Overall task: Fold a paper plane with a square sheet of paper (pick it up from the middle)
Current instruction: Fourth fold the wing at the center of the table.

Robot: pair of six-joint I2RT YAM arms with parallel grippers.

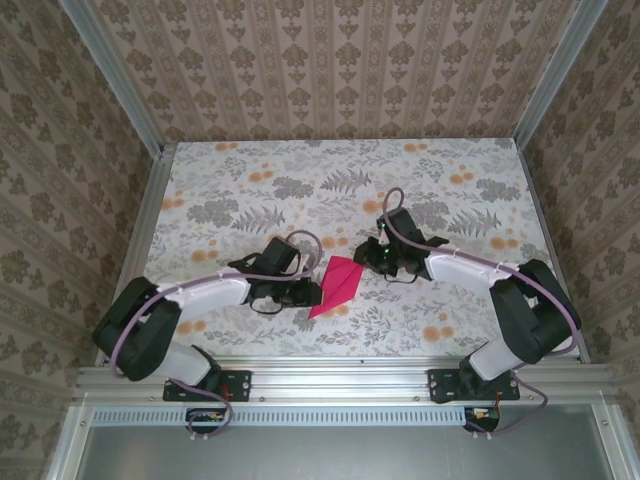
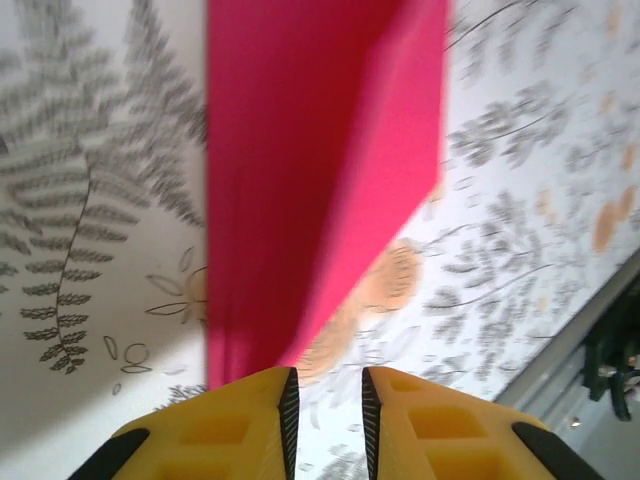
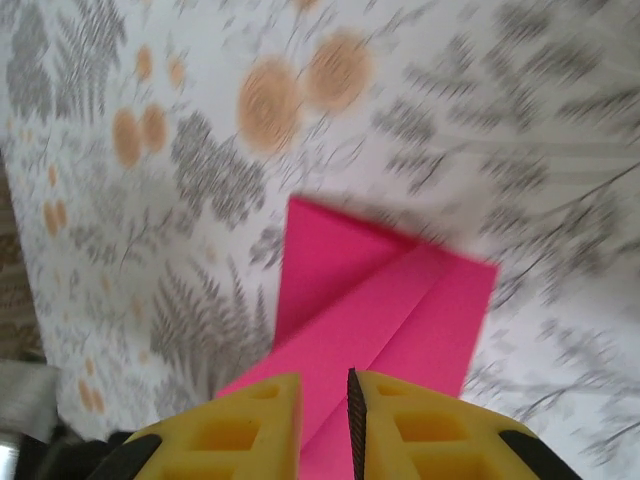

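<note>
Left fingers point(image 2: 235, 430) narrowly spread, gripping nothing, beside the folded sheet of paper point(image 1: 338, 283) lying near-centre on the worktop point(image 1: 300, 170); right fingers point(image 3: 430, 435) slightly parted over it, grip indeterminate. Risk: a one-sided pull may drag the thin sheet and skew its creases.

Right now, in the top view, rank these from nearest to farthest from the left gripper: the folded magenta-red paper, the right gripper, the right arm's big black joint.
1. Folded magenta-red paper, just right of the left gripper.
2. Right gripper, beyond the paper's far end.
3. Right arm's big black joint, at the far right.
</note>
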